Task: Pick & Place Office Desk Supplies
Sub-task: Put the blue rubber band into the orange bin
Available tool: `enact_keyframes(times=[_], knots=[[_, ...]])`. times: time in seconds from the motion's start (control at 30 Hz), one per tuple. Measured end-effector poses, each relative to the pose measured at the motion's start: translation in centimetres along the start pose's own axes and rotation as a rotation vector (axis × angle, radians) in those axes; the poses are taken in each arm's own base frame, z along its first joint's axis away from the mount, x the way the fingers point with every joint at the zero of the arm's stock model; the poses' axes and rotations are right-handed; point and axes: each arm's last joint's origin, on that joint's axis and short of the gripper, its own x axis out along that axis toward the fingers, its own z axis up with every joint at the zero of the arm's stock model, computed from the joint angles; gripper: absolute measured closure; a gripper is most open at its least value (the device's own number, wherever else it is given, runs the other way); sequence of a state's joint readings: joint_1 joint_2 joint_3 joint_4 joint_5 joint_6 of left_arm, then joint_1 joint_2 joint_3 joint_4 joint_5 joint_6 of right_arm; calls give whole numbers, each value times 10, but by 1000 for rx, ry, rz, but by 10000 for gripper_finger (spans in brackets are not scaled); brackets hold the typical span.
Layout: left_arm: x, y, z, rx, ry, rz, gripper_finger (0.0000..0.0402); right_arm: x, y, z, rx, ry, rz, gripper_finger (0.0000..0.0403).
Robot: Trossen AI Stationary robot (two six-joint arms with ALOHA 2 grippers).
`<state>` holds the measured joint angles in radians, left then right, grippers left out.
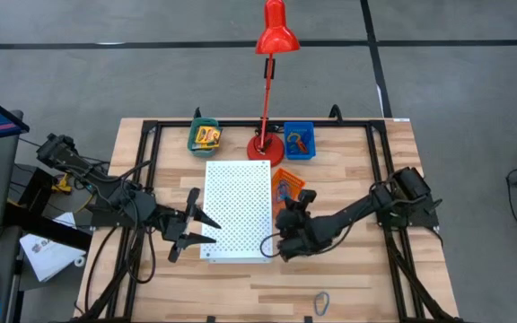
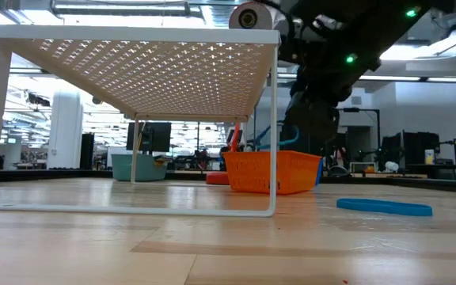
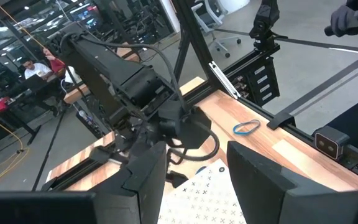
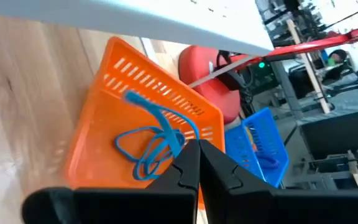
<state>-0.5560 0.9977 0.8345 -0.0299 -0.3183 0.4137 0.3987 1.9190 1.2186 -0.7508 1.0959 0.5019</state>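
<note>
My right gripper [image 4: 197, 163] is shut on a thin blue loop [image 4: 151, 146] and reaches over the orange bin [image 1: 287, 188], just right of the white perforated board [image 1: 238, 208]. In the low view it hangs dark above the orange bin [image 2: 271, 170]. My left gripper [image 1: 191, 231] hovers open at the board's left edge with nothing between its fingers [image 3: 148, 180]. Another blue loop [image 1: 321, 302] lies flat on the table near its front edge. My right gripper pinches the blue loop at its end, between its two fingertips. The fingers slant down from the table's right side. The loop sticks out from the fingertips above the orange bin; other blue loops lie inside [image 4: 104, 162] the bin.
A green bin [image 1: 205, 136] holding a yellow printed box, a blue bin [image 1: 299, 141] and a tall red desk lamp [image 1: 267, 135] stand at the far edge. The white board is a raised shelf on thin legs [image 2: 274, 127]. Black frame rails [image 1: 142, 179] run along both table sides.
</note>
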Motion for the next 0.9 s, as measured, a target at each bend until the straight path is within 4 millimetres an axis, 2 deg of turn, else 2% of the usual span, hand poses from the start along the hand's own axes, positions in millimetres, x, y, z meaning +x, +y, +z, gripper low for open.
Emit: enact_keyframes(times=[0.33, 0.53, 0.9], knots=[[0, 0, 0, -2, 2, 4, 238, 22, -9, 4, -9, 67, 15, 393], [0, -1, -1, 3, 16, -2, 238, 33, -12, 9, -20, 82, 62, 345], [0, -1, -1, 3, 16, -3, 238, 36, -11, 14, -66, 80, 137, 253]])
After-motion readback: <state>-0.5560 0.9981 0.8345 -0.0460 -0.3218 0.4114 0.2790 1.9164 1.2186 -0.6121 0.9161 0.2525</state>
